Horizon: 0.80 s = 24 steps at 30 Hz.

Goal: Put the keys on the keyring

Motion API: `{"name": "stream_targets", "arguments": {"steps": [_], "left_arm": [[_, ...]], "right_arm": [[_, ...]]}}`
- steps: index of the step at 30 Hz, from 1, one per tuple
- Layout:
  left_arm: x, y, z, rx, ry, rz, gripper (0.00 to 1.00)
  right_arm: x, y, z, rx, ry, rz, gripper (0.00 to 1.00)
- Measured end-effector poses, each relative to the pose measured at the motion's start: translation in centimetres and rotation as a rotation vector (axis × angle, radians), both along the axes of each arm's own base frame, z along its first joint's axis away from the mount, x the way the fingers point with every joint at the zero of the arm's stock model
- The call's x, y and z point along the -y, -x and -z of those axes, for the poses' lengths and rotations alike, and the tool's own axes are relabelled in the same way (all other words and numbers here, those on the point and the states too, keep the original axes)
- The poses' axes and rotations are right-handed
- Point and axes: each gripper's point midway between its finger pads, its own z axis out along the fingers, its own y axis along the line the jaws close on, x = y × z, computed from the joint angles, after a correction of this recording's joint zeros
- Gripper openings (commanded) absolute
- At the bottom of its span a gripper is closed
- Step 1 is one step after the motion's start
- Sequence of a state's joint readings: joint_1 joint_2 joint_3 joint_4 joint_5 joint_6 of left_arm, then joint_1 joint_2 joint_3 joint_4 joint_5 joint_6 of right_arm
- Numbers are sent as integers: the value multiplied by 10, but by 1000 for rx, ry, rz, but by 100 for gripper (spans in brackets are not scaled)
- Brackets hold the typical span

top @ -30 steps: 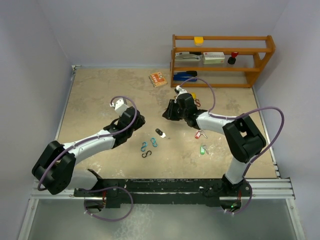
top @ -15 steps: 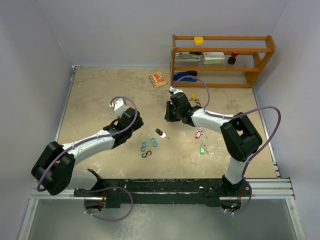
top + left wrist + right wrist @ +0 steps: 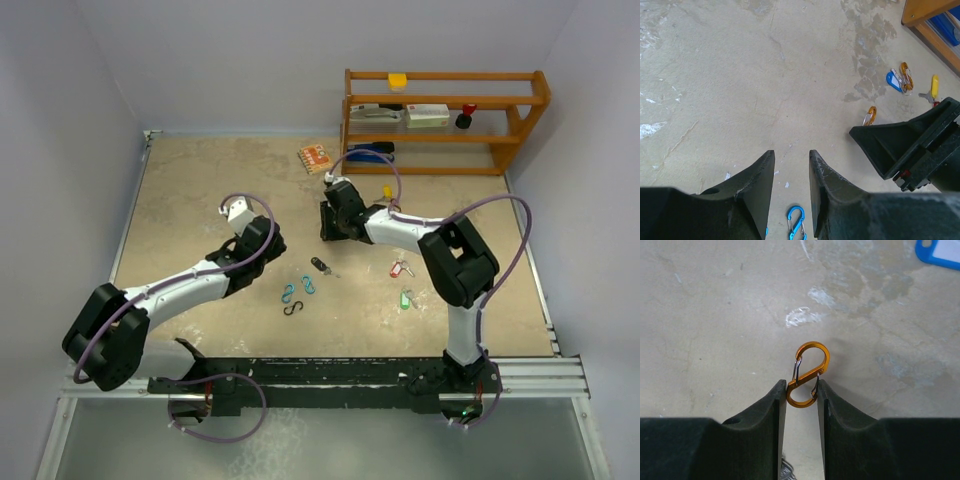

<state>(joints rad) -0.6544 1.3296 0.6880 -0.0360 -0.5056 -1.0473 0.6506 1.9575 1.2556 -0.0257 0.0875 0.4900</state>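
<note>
My right gripper (image 3: 801, 385) is opening around an orange S-shaped clip (image 3: 806, 374), its lower loop between the fingertips just above the table; in the top view this gripper (image 3: 325, 222) is mid-table. The clip also shows in the left wrist view (image 3: 869, 115). My left gripper (image 3: 791, 155) is open and empty, to the left (image 3: 268, 240). Keys lie loose: black tag (image 3: 319, 265), red tag (image 3: 398, 268), green tag (image 3: 406, 299), yellow tag (image 3: 387, 192), and blue tag (image 3: 894, 81) beside a second orange clip (image 3: 906, 75).
Two blue S-clips (image 3: 288, 293) (image 3: 308, 284) and a black S-clip (image 3: 292, 308) lie between the arms. A wooden shelf (image 3: 445, 125) with small items stands at the back right. An orange card (image 3: 315, 158) lies left of it.
My right gripper has moved down toward the table. The left arm has barely moved.
</note>
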Motion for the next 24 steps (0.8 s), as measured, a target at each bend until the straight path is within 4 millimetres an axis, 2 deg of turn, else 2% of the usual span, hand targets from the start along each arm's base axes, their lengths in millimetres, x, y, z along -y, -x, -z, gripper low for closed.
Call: {"name": "stream_targets", "arguments": {"steps": [6, 9, 14, 17, 19, 21, 24], "left_arm": [[-3, 0, -4, 7, -11, 2, 31], [-7, 0, -7, 15, -14, -7, 31], [-11, -1, -14, 34, -15, -22, 30], [-13, 0, -13, 30, -36, -11, 30], [-13, 0, -11, 23, -51, -4, 30], [-12, -2, -7, 14, -71, 6, 31], [-7, -6, 0, -7, -101, 33, 32]], "right_arm": [[-24, -4, -10, 15, -28, -21, 54], [-37, -3, -14, 18, -49, -27, 56], [-45, 2, -15, 9, -89, -7, 58], [-34, 11, -14, 0, -89, 21, 59], [-20, 18, -20, 7, -77, 45, 61], [-8, 19, -33, 33, -77, 69, 64], [8, 14, -65, 105, -93, 107, 69]]}}
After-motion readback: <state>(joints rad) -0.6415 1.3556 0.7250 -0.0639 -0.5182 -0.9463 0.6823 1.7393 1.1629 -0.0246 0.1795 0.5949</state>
